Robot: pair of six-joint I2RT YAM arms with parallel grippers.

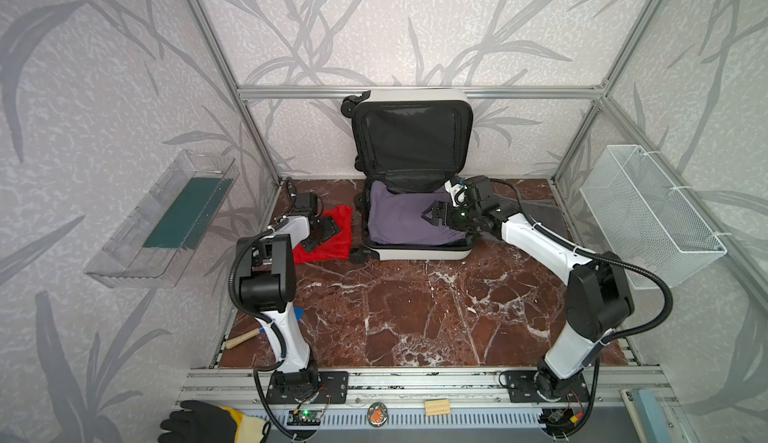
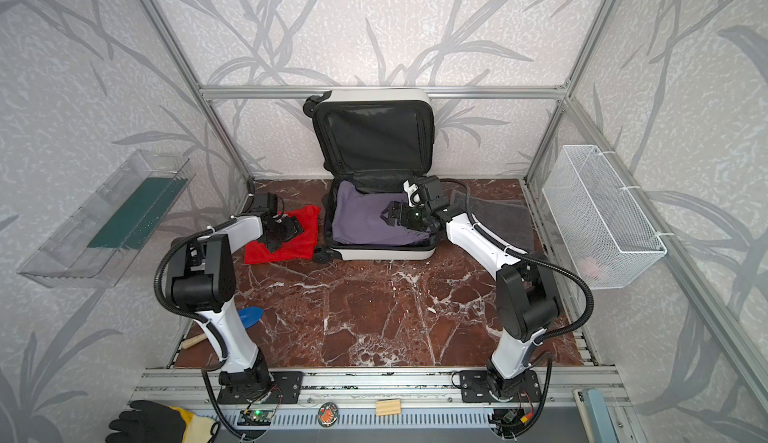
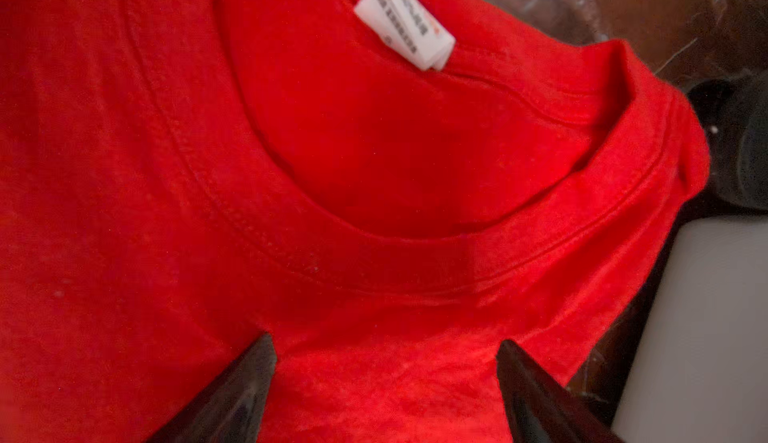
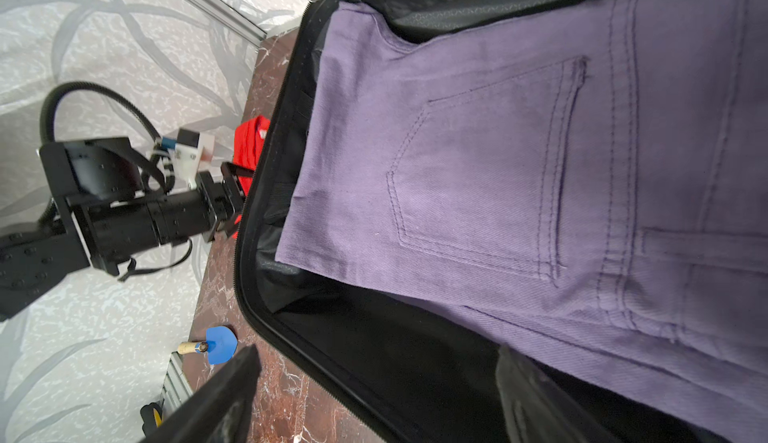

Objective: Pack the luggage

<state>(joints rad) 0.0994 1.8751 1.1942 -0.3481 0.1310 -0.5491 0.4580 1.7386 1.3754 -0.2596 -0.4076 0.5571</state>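
Observation:
The luggage lies open at the back of the marble table, its black-lined lid leaning on the wall. Folded purple jeans fill its lower half. A red T-shirt lies on the table just left of the luggage, whose white shell shows in the left wrist view. My left gripper hovers open over the shirt below its collar. My right gripper is open above the jeans and the luggage rim, holding nothing.
A clear plastic bin hangs on the left wall and a white wire basket on the right wall. A blue trowel lies by the left arm's base. A grey cloth lies right of the luggage. A glove rests on the front rail.

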